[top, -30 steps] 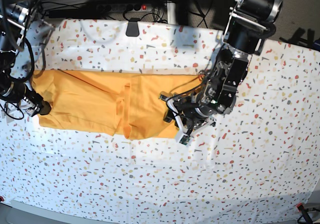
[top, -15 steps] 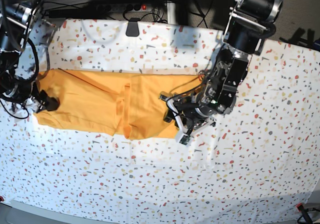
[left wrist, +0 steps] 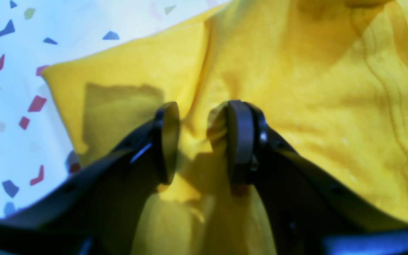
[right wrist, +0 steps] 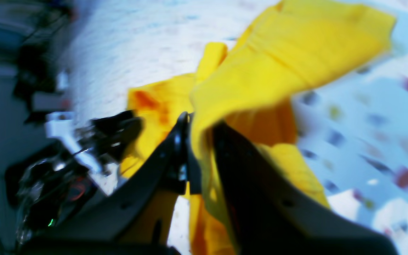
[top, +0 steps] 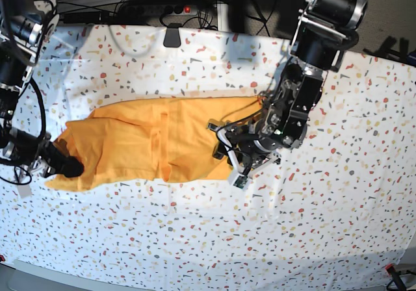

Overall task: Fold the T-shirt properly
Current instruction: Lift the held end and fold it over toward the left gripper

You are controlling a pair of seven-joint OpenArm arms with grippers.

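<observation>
Speckled table (top: 195, 239) takes up most of the base view, cables and a power strip (top: 156, 8) behind it. The T-shirt (top: 162, 141) lies mid-table, long axis running left-right. Right hand (right wrist: 200, 131) is clamped on one end, lifting it. Left hand (left wrist: 200, 141) presses down on the other end.

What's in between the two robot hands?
The T-shirt stretches the whole way between them in the base view: the right gripper pinches one end, the left gripper presses the other.
</observation>
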